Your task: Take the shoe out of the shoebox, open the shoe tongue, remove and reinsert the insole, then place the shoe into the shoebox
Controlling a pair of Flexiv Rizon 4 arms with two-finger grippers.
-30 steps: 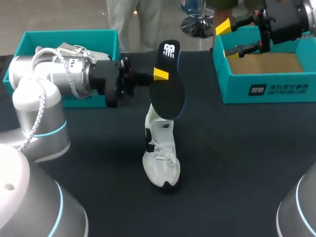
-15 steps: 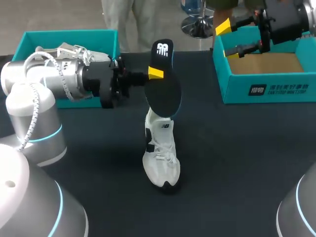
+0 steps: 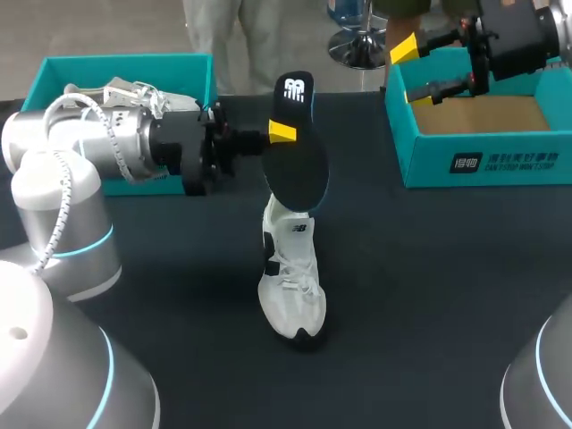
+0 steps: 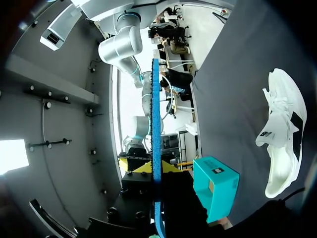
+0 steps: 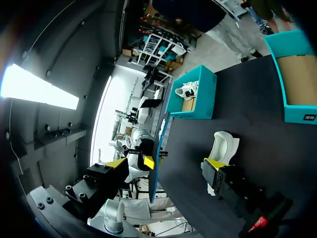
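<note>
Left fingers [image 3: 282, 132]: clamped on black insole [image 3: 299, 170], which stands upright.
White shoe [image 3: 290, 277]: on worktop [image 3: 429, 268], below those fingers and the insole, toe toward robot.
Right fingers [image 3: 403, 47]: spread, grasping nothing, above teal shoebox [image 3: 483, 161].

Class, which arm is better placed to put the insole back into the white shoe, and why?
Left. The left pincer grips the insole, held upright close by the shoe. The right pincer hangs open and empty over the right-hand shoebox, away from both.
</note>
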